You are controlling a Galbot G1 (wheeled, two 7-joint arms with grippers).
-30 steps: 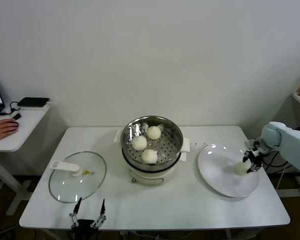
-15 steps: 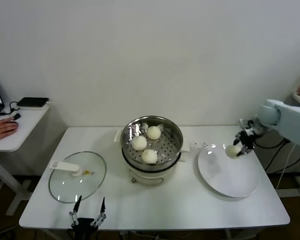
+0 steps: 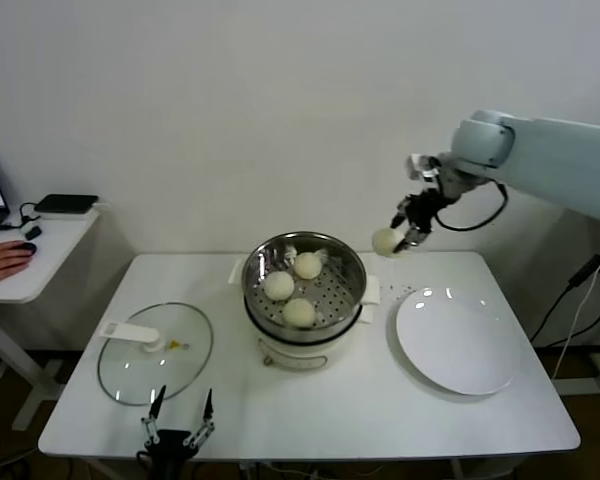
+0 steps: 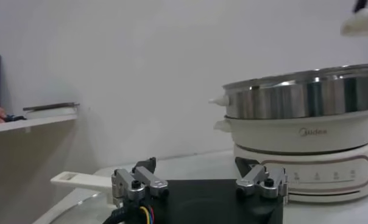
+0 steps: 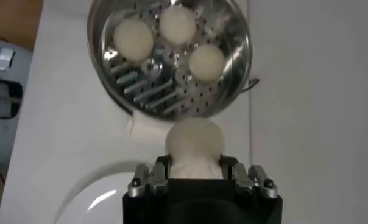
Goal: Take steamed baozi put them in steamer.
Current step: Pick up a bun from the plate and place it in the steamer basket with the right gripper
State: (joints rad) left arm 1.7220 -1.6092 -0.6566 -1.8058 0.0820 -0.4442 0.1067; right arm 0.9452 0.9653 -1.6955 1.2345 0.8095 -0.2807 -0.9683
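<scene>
right gripper (image 3: 401,240): up in the air to the right of the steamer's far rim, fingers clamped on one steamed baozi
held baozi (image 5: 194,141): round and cream-white, pinched between the two fingers (image 5: 152,173); in the head view it hangs just off the steamer's right edge, above the table, clear of the pot
right arm (image 3: 540,160): reaches in from the right side, high above the white plate
steamer (image 3: 303,285): shiny steel pot on a cream base, centre of the table, lid off
baozi in the steamer (image 3: 299,313): three on the perforated tray, one near, one left, one far, close together; whether they touch I cannot tell
white plate (image 3: 455,341): right of the steamer, well apart from it, nothing on it
glass lid (image 3: 155,352): flat on the table at the left, white handle pointing left
left gripper (image 3: 178,425): parked low at the table's near edge, just near of the lid, fingers spread and holding nothing
table (image 3: 310,415): white, carries steamer, plate and lid
side desk (image 3: 30,255): far left, with a person's hand (image 3: 5,260) resting on it
</scene>
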